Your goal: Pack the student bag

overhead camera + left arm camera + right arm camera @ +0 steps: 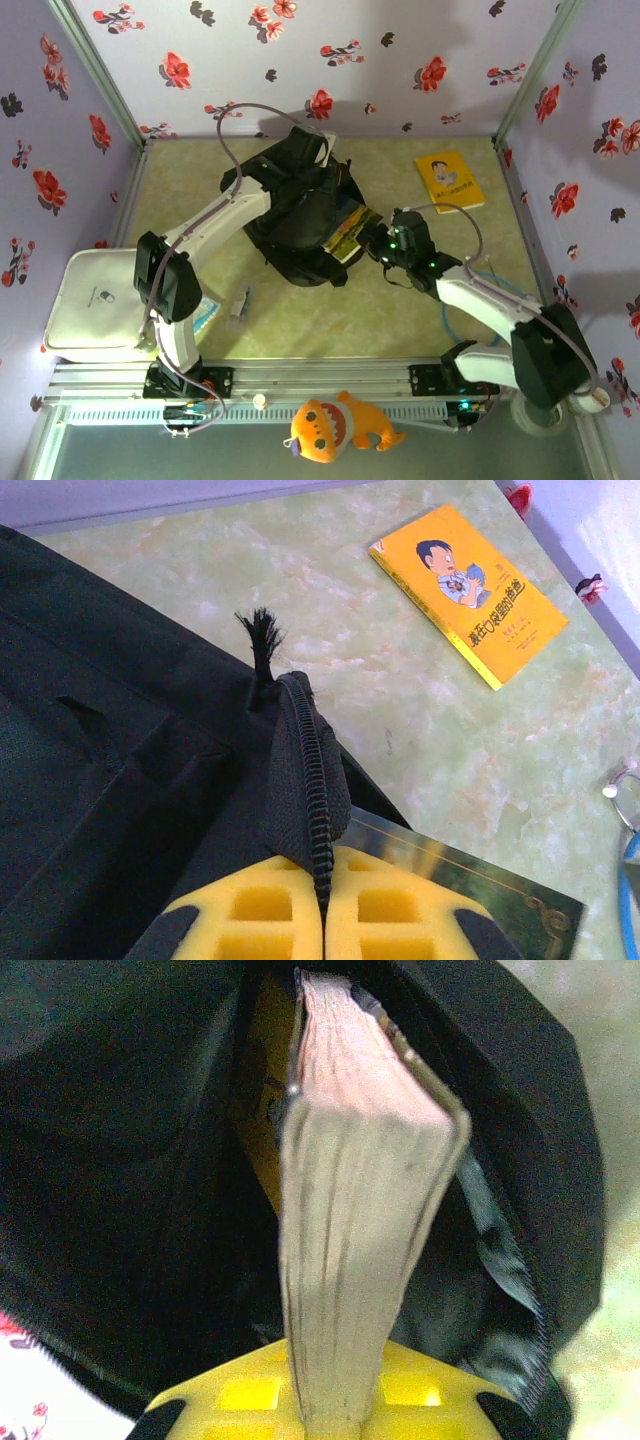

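The student bag (295, 215) lies mid-table, black, with its mouth facing right. My left gripper (318, 152) is at its far top edge, shut on the bag's zip rim (312, 770) and holding it up. My right gripper (378, 240) is shut on a thick book (350, 1210). I see that book's page edges, and its far end sits inside the bag's dark opening (150, 1160). From above, the book's green and yellow cover (350, 232) sticks out of the bag's mouth. In the left wrist view its dark green cover (480, 895) lies just below the raised rim.
A yellow picture book (449, 180) (468, 590) lies flat at the back right. A white hard case (95, 300) sits at the left edge, with a small grey item (238, 300) beside it. An orange plush toy (335, 425) rests on the front rail. A blue cable (455, 305) loops near the right arm.
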